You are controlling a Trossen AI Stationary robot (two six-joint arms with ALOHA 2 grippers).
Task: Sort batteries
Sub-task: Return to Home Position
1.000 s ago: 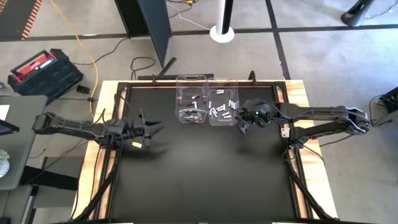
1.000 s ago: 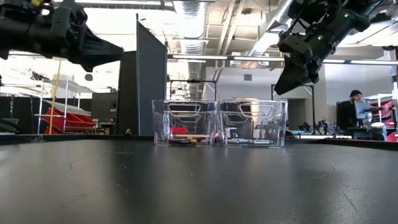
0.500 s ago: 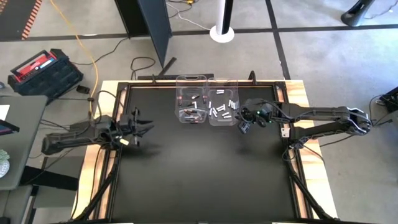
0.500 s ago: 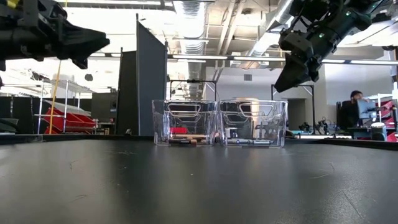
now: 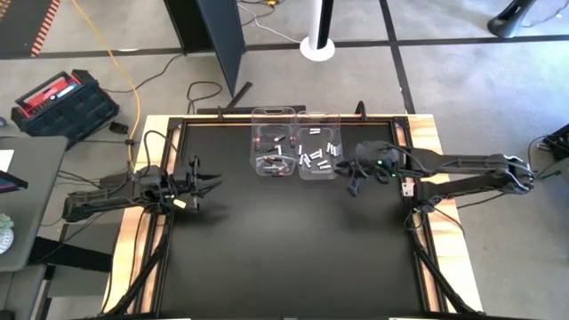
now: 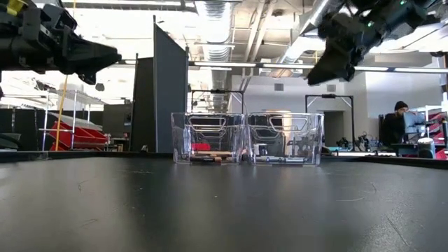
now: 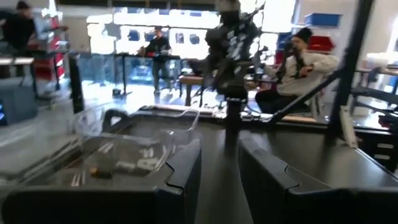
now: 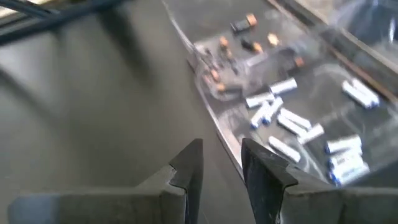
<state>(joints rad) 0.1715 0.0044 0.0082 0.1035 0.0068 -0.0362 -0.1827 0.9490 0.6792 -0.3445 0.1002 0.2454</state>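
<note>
Right gripper (image 5: 354, 183) hangs just beside the right bin (image 5: 322, 116), fingers slightly apart, nothing between them. Its wrist camera picks out white batteries (image 8: 292, 121) in that bin and dark batteries (image 8: 245, 28) in the left bin (image 5: 267, 114) beyond; the table-level view barely shows them. Left gripper (image 5: 203, 182) hovers well off, parted, empty.

Left black two-finger pincer (image 5: 203, 181): drawn back from over the black tabletop (image 5: 293, 258) toward its left edge since a second ago; the low view shows it nearer that picture's left side.
Right black two-finger pincer (image 5: 349, 176): raised and tipped up from a steep downward point to a shallower slant; its wrist has slid slightly toward the right edge.
</note>
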